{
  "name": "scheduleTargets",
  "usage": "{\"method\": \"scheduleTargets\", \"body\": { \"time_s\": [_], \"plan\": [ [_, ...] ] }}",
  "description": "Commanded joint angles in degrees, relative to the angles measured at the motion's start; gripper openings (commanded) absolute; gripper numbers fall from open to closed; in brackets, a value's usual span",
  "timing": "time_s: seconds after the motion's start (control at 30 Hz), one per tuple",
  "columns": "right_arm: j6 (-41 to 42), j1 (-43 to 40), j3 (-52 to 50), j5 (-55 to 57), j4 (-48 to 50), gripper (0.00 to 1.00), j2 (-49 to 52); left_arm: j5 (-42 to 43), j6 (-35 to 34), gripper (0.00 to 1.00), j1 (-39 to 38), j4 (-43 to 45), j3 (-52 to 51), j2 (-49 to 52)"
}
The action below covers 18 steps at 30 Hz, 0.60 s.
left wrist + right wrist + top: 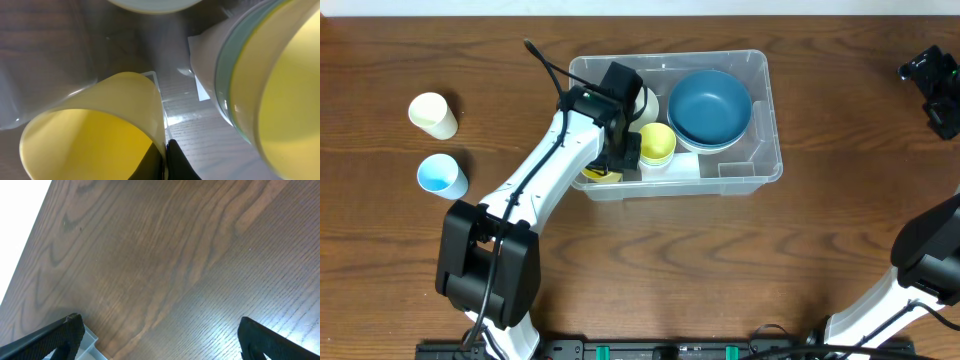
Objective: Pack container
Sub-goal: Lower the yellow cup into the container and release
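The clear container [765, 160] stands mid-table. It holds stacked blue bowls [712, 106], a yellow cup nested in other cups [657, 140] and a cream cup [646, 100]. My left gripper [612, 160] reaches into its left end. In the left wrist view the left gripper [165, 159] is shut on the rim of a yellow cup [90, 127] upright just above the container floor, with the nested cups [280, 95] close to the right. My right gripper [934, 84] hangs far right, away from the container; in its wrist view it [162, 342] is open over bare wood.
A cream cup [433, 114] and a light blue cup [442, 176] lie on the table left of the container. A pale label [200, 92] shows on the container floor. A pale grey corner [89, 341] sits by the right gripper's left finger.
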Motion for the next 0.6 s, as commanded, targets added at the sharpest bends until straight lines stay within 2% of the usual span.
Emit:
{"method": "scheduleTargets", "body": {
  "time_s": [0.0, 0.1, 0.13, 0.57],
  "plan": [
    [0.5, 0.2, 0.2, 0.0, -0.1, 0.99, -0.1, -0.7, 0.3, 0.11, 0.0, 0.0, -0.5, 0.5],
    [0.5, 0.2, 0.2, 0.0, -0.1, 0.99, -0.1, -0.7, 0.3, 0.23, 0.0, 0.0, -0.5, 0.5],
    [0.5, 0.2, 0.2, 0.0, -0.1, 0.99, -0.1, -0.7, 0.3, 0.24, 0.0, 0.0, -0.5, 0.5],
    [0.5, 0.2, 0.2, 0.0, -0.1, 0.99, -0.1, -0.7, 0.3, 0.24, 0.9, -0.3, 2.6, 0.2]
  ]
}}
